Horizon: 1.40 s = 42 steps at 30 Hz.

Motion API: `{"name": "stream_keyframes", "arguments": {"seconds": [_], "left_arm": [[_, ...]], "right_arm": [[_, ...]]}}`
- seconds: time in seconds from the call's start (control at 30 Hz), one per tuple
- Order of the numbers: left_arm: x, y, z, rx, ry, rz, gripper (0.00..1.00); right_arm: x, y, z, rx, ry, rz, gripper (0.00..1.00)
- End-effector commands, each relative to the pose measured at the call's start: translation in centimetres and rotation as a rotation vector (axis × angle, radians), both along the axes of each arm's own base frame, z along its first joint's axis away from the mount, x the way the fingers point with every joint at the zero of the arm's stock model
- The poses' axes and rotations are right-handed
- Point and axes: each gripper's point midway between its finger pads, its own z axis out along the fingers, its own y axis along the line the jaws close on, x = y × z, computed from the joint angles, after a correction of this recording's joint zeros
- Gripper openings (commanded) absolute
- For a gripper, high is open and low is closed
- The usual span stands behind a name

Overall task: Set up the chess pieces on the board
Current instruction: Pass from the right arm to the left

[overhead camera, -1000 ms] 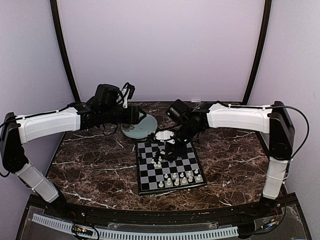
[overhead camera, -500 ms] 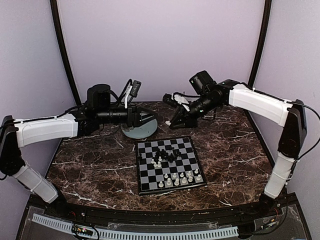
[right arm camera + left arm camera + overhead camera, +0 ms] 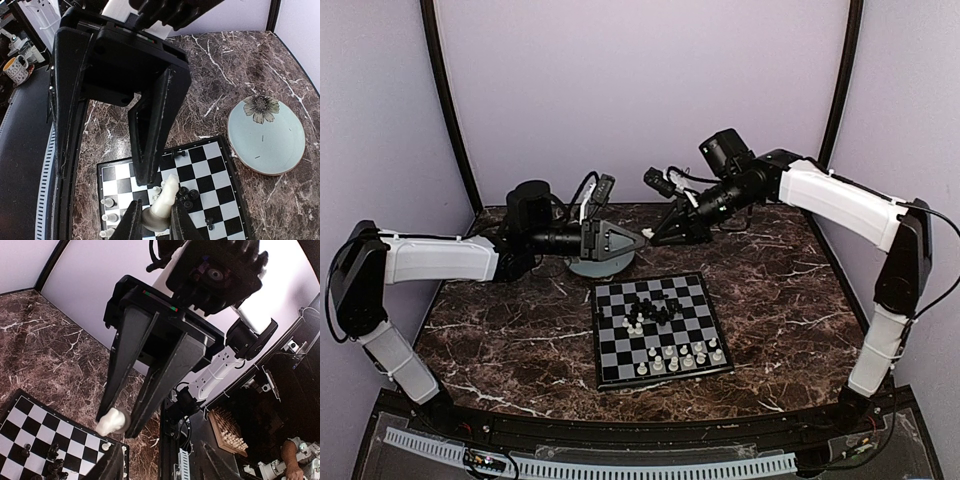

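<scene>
My right gripper [image 3: 658, 236] hangs above the table behind the board [image 3: 610, 345], shut on one cream-white chess piece [image 3: 164, 202]. The left wrist view shows that piece [image 3: 111, 422] pinched at the right gripper's [image 3: 117, 426] tips. My left gripper [image 3: 632, 240] faces it from the left at the same height, open and holding nothing. Its spread fingers [image 3: 150, 130] fill the right wrist view. On the board, black pieces [image 3: 657, 311] lie heaped in the middle and white pieces [image 3: 680, 358] stand near the front edge.
A round pale green plate [image 3: 582, 266] with a flower print [image 3: 261, 107] sits on the dark marble table [image 3: 510, 320], left of the board's far corner and partly under my left gripper. Purple walls close in the back and both sides.
My right gripper rose from the middle of the board to the back, carrying the white piece. My left gripper reached rightward over the plate until the two grippers nearly meet.
</scene>
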Motion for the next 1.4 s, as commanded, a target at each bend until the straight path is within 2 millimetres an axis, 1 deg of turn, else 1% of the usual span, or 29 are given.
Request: {"name": "stream_keyframes", "arguments": {"seconds": [0.0,0.07,0.23,0.37,0.43,0.5,0.57,0.63,0.7,0.77,0.87,0.93,1.0,1.1,1.23,1.33,1.37], "left_arm": [[0.2,0.0,0.4,-0.01,0.01,0.01,0.52],[0.5,0.0,0.2,-0.003,0.02,0.022,0.54],[0.9,0.1,0.0,0.009,0.018,0.049,0.54],[0.9,0.2,0.3,0.013,0.005,0.062,0.53],[0.9,0.3,0.4,0.01,-0.003,0.062,0.51],[0.8,0.3,0.5,0.007,-0.006,0.055,0.46],[0.7,0.3,0.6,0.002,-0.01,0.047,0.39],[0.5,0.2,0.7,-0.002,-0.012,0.038,0.29],[0.4,0.2,0.9,-0.008,-0.016,0.029,0.23],[0.3,0.2,1.0,-0.01,-0.018,0.023,0.19],[0.3,0.2,0.9,-0.006,-0.016,0.023,0.19],[0.3,0.2,1.0,-0.003,-0.022,0.027,0.2],[0.3,0.3,1.0,0.003,-0.027,0.032,0.25],[0.3,0.4,1.3,0.004,-0.045,0.037,0.26],[0.1,0.5,1.6,-0.001,-0.056,0.034,0.2],[0.0,0.6,1.9,-0.01,-0.065,0.031,0.09],[-0.1,0.6,2.0,-0.011,-0.067,0.03,0.07]], "right_arm": [[-0.4,0.7,0.8,0.04,0.023,0.033,0.19],[-0.7,0.8,0.9,0.047,0.029,0.043,0.19],[-1.9,1.0,1.2,0.062,0.048,0.088,0.19],[-2.8,1.5,0.6,0.051,0.06,0.118,0.2],[-3.2,1.8,0.3,0.043,0.06,0.13,0.2],[-3.4,2.1,0.3,0.042,0.062,0.137,0.2],[-3.3,2.2,0.3,0.042,0.067,0.136,0.2],[-3.1,2.4,0.2,0.038,0.069,0.129,0.2],[-2.8,2.5,0.2,0.037,0.066,0.124,0.2],[-2.7,2.6,0.2,0.036,0.067,0.121,0.19],[-2.5,2.6,0.2,0.034,0.06,0.114,0.19],[-2.4,2.5,0.2,0.032,0.054,0.107,0.19],[-2.2,2.3,0.2,0.029,0.05,0.1,0.19],[-1.9,2.1,0.4,0.031,0.043,0.086,0.19],[-1.6,1.9,0.4,0.029,0.036,0.075,0.19],[-1.5,1.9,0.1,0.025,0.048,0.071,0.19],[-1.5,1.9,0.0,0.023,0.049,0.07,0.19]]}}
